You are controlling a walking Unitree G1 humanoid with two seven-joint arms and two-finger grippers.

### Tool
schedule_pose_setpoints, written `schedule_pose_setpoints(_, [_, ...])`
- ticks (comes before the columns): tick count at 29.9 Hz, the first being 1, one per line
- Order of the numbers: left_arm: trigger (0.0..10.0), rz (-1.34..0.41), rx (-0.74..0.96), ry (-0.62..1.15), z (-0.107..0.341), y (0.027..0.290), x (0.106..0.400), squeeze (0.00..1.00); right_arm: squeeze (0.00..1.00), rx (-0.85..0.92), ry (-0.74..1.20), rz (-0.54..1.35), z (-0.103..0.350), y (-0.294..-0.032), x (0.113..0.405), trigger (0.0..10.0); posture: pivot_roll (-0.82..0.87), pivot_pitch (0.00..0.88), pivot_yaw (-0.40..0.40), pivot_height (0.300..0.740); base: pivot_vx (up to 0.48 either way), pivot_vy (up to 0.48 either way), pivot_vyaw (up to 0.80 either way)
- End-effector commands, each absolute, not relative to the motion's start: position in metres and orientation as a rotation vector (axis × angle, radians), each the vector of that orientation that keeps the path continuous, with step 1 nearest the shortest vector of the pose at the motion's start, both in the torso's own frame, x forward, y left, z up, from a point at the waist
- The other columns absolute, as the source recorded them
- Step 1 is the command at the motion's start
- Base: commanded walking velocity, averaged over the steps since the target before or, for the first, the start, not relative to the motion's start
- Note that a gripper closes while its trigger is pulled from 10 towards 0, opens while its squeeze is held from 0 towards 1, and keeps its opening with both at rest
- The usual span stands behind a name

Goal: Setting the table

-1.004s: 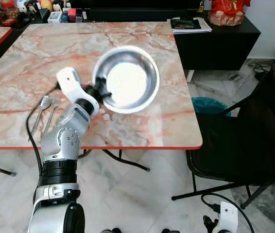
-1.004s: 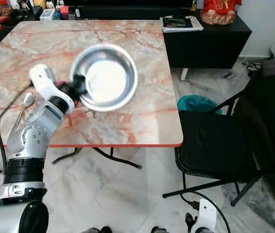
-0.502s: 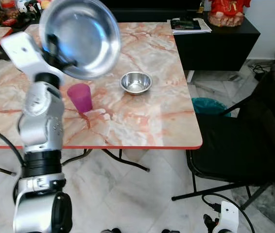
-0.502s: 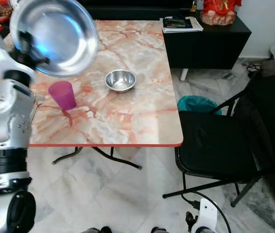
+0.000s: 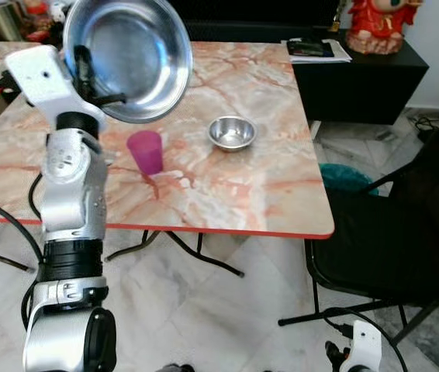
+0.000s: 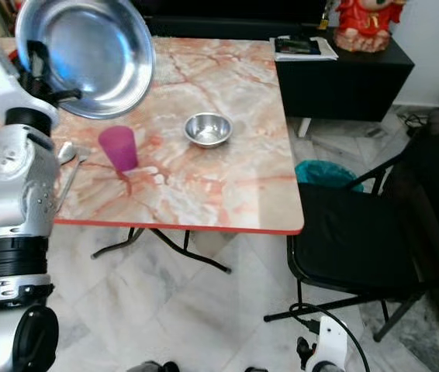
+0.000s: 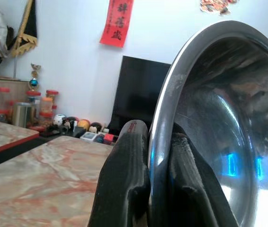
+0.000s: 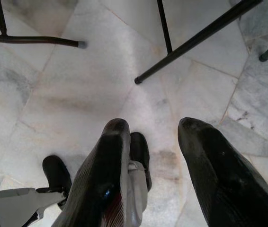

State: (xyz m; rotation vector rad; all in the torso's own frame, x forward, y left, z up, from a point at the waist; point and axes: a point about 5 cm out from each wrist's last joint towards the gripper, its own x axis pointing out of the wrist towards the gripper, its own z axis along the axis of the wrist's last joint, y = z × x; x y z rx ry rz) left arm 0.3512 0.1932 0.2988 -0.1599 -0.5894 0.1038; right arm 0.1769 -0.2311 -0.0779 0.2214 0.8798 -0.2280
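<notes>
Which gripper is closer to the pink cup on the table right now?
Left. The left gripper is raised above the table just behind the pink cup, holding a large steel plate. The right gripper hangs low over the floor.

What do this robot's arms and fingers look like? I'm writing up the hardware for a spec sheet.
The left arm is silver metal in ribbed segments with black joint rings, a white wrist block and a black cable alongside. Both the left gripper and the right gripper have two long, glossy black fingers with rounded tips.

eyes: head, down on shared table (image 5: 227,178) | left wrist: close along table | right wrist: floorward
</notes>
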Motion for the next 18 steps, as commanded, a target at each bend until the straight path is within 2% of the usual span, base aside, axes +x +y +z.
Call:
schedule_pose_setpoints(1, [10.0,0.121,-0.161,-0.611,0.3,0.1966,0.3499,0.0,0.0,0.231,0.883,-0.238,-0.0794,-0.2307,0.1737,10.0,-0.03,0.107,-0.008,0.74,0.0,0.311,0.0])
schedule_pose_setpoints(18, [10.0,0.138,-0.152,-0.62,0.3037,0.2044,0.3495,0.0,0.0,0.238,0.881,-0.238,-0.0796,-0.2293,0.174,10.0,-0.02,0.117,-0.001,0.74,0.0,0.312,0.0])
